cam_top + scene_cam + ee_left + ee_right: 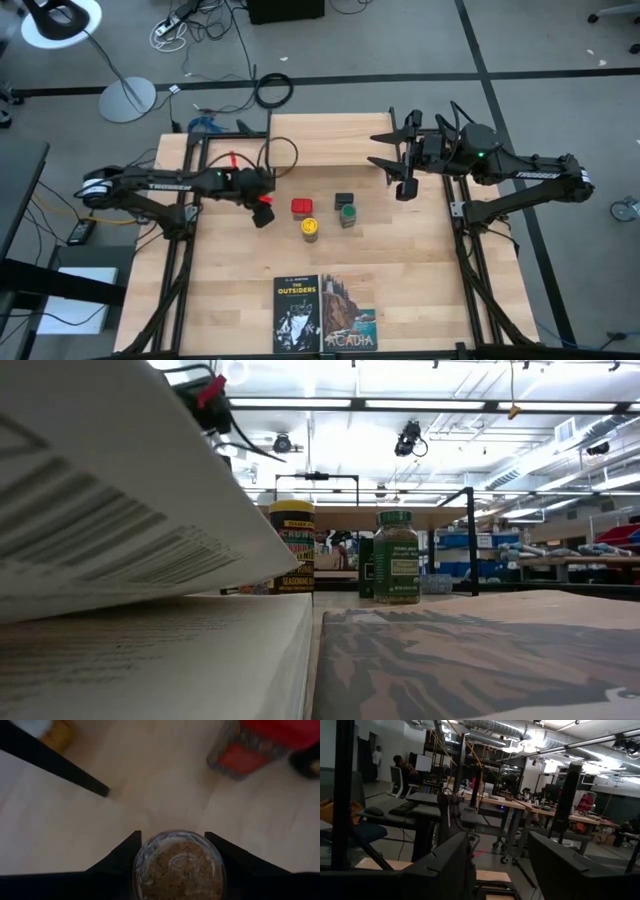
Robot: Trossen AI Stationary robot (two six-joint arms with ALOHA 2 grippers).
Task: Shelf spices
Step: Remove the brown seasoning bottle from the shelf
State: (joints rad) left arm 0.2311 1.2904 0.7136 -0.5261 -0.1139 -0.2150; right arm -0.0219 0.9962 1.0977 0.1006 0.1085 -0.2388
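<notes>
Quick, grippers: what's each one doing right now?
Left gripper: closed on a glass spice jar.
Right gripper: open, holding nothing.

The left gripper point(264, 214) is hanging beside the red square tin point(302, 207); the right gripper point(404, 187) is hovering near the shelf point(330, 140).

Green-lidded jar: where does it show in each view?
High view: mid-table, green jar just below the dark tin.
Low view: centre, green jar upright beyond the books.
Left wrist view: not in it; the left hand holds a glass jar.
Right wrist view: not in it.
Shared landmark: the yellow jar, to its left in the high and low views.
</notes>
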